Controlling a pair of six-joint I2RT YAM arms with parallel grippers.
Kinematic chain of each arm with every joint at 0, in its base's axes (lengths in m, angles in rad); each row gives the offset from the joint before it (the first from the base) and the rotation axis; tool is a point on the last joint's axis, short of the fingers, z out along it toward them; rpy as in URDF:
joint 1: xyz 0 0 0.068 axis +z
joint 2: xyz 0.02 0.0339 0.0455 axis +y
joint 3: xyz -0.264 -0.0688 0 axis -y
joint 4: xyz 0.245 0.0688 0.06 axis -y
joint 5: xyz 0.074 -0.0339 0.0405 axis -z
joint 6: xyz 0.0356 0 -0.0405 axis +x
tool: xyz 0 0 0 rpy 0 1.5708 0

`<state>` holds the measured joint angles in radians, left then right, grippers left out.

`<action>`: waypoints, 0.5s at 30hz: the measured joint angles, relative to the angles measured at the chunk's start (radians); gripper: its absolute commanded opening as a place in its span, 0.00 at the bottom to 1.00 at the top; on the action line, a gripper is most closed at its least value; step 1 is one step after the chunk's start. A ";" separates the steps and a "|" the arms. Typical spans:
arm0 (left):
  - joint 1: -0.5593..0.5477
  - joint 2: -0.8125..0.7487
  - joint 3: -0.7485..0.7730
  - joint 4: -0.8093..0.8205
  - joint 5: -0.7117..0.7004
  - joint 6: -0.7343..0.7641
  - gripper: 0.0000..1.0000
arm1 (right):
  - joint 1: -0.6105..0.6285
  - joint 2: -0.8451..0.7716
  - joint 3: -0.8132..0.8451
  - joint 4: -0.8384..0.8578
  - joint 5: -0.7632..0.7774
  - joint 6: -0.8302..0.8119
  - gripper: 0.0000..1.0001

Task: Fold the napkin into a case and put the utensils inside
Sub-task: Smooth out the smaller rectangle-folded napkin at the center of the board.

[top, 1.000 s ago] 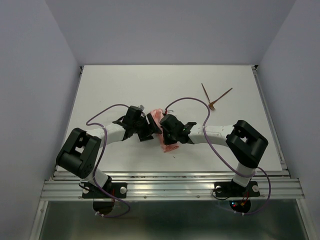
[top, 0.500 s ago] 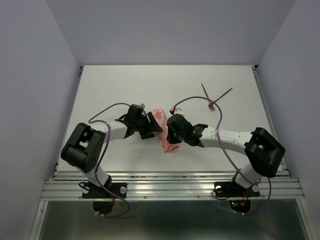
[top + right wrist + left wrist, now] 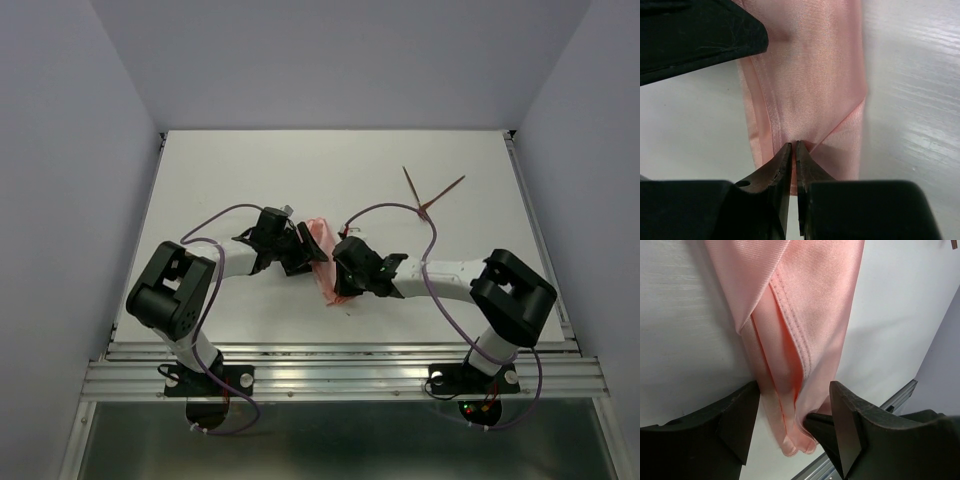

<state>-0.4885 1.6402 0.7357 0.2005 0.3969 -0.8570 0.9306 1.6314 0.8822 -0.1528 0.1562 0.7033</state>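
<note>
The napkin (image 3: 318, 232) (image 3: 810, 300) (image 3: 815, 75) lies as a narrow, folded salmon-pink strip at the table's middle, between both grippers. My left gripper (image 3: 305, 258) (image 3: 792, 415) stands open, its two fingers either side of the strip's near end. My right gripper (image 3: 336, 280) (image 3: 795, 149) is shut on a thin layer of the napkin at a diagonal fold. One of its fingertips (image 3: 821, 424) shows tucked into the fold in the left wrist view. The utensils (image 3: 428, 195), two thin reddish-brown sticks, lie crossed at the back right, apart from both grippers.
The white table (image 3: 230, 170) is walled on the left, right and back. An aluminium rail (image 3: 340, 375) runs along its near edge. Purple cables (image 3: 215, 222) loop over both arms. A left finger (image 3: 700, 30) fills the top left of the right wrist view.
My right arm's elbow swung out to the right and came partway back, while its gripper stayed on the napkin. The left gripper's jaws narrowed slightly around the strip.
</note>
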 measured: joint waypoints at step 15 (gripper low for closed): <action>0.000 -0.034 -0.031 -0.002 0.010 0.015 0.69 | 0.000 -0.056 0.009 -0.044 0.021 -0.052 0.16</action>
<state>-0.4889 1.6058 0.7044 0.1982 0.4065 -0.8421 0.9306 1.5757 0.8913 -0.1967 0.1772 0.6510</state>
